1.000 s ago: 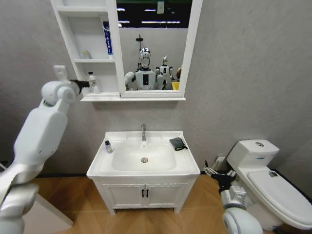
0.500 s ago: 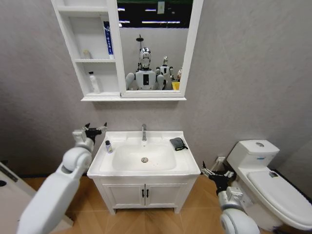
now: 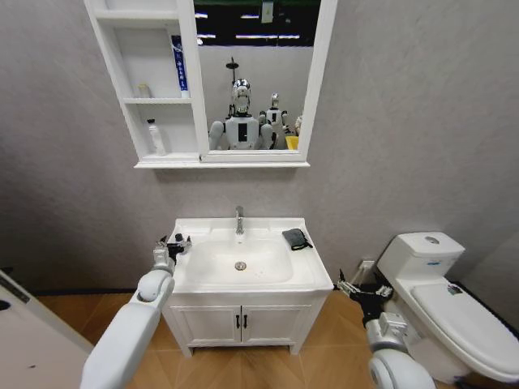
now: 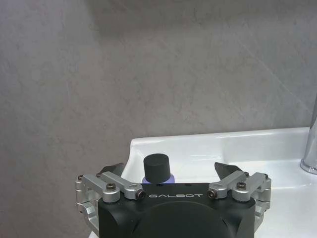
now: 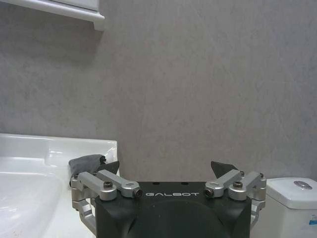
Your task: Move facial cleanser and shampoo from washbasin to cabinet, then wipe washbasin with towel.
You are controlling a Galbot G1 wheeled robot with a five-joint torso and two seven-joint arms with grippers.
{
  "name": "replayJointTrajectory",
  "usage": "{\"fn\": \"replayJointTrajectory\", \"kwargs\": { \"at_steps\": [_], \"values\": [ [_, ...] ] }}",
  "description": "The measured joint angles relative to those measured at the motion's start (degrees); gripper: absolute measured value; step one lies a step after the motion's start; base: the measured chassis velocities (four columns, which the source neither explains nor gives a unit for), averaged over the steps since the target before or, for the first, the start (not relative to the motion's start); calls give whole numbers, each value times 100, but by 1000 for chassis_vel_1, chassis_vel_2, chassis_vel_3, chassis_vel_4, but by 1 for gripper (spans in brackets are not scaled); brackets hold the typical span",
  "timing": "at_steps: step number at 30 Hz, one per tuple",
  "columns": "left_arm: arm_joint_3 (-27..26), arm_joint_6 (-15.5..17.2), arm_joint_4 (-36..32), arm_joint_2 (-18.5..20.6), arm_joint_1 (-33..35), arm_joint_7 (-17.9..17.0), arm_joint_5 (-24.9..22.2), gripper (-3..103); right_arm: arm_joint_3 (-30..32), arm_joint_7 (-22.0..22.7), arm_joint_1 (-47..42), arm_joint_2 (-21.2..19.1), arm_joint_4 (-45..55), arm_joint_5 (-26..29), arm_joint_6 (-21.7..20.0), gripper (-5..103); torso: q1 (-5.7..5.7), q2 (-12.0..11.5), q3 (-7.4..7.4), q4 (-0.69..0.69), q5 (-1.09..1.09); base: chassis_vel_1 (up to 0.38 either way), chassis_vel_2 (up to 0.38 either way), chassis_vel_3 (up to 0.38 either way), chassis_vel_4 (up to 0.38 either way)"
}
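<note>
Left hand [image 4: 170, 171]: I see fingers apart — around bottle [image 4: 158, 170] at washbasin [image 3: 312, 279] left edge.
Right hand [image 5: 167, 171]: apart, low beside toilet [image 3: 454, 312].

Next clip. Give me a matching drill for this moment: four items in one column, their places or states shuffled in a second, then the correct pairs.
Items:
1. towel
2. white bottle
3. dark-capped bottle
4. right hand

Places or states:
A. between the open left hand's fingers, at the washbasin's left edge
B. on the cabinet's bottom shelf
C. open, low beside the vanity
D. on the washbasin rim, right of the tap

Pairs: 1-D, 2-B, 3-A, 4-C
</note>
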Motion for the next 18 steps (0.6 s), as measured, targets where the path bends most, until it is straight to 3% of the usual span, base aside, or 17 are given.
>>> {"fn": "replayJointTrajectory", "kwargs": {
  "at_steps": [6,18],
  "values": [
    [-3,-144,436,-177,-207,111,292,100,34,0,5,-7,-1,11,1,100,0,0,0,0,-1,0,0,0,0],
    [-25,-128,1166,-272,-566,230,294,100,67,-7,32,9,-67,22,27,100,0,0,0,0,-1,0,0,0,0]
  ]
}}
